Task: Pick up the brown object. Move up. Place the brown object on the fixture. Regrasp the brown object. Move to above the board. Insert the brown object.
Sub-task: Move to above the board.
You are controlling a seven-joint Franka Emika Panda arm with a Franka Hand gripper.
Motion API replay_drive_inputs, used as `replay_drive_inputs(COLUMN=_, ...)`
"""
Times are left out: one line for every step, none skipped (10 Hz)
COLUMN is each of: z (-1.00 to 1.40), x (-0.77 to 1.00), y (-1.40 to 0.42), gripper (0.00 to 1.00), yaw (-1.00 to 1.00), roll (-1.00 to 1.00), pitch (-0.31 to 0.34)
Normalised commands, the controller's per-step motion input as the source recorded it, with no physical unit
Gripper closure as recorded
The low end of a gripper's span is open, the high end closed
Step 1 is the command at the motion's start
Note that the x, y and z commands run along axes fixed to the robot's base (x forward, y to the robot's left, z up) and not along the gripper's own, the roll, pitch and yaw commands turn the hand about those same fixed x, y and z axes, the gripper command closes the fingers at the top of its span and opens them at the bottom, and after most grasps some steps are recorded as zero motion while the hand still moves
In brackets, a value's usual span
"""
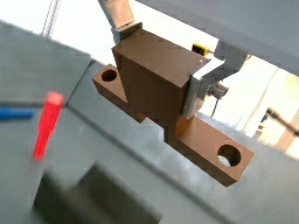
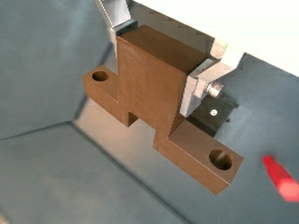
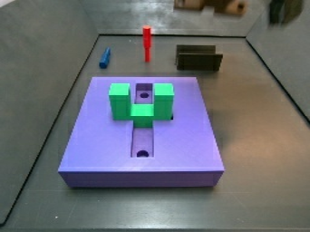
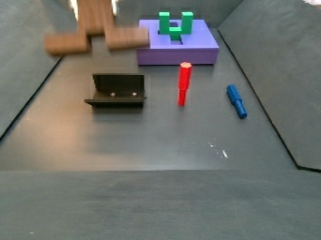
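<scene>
Brown object (image 2: 158, 105) in pincer (image 2: 163, 57), aloft

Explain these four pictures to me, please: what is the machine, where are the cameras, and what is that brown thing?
This is a robot arm ending in a gripper with two flat silver fingers. Two cameras ride on its wrist and look down past the fingers; both wrist views show them clamped on the brown object, a T-shaped block with holes at its ends, held up in the air. Two other cameras stand beside the table. In a side view you see the purple board carrying a green U-shaped block, the dark fixture, an upright red peg and a blue peg lying flat.
</scene>
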Motion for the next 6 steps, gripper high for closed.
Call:
replay_drive_inputs(z=1.40, x=0.02, y=-0.02, gripper=1.00, yaw=-0.03, roll=-0.01, pitch=0.029)
replay_drive_inputs(z=1.40, x=0.05, y=-0.02, gripper=1.00, yaw=-0.02, roll=-0.02, pitch=0.052)
replay_drive_inputs(z=0.78, x=0.03, y=-0.02, gripper=1.00, yaw=-0.02, roll=-0.01, pitch=0.070)
replay_drive_inputs(z=0.27, x=-1.07, y=-1.40, gripper=1.00, yaw=0.12, roll=-1.00, pitch=-0.009)
replay_drive_inputs(z=0.19, x=-1.07, y=-1.40, gripper=1.00, yaw=0.13, roll=-1.00, pitch=-0.008)
replay_drive_inputs(z=0.20, x=-1.17, y=-1.40, gripper=1.00, yaw=0.13, roll=-1.00, pitch=-0.065)
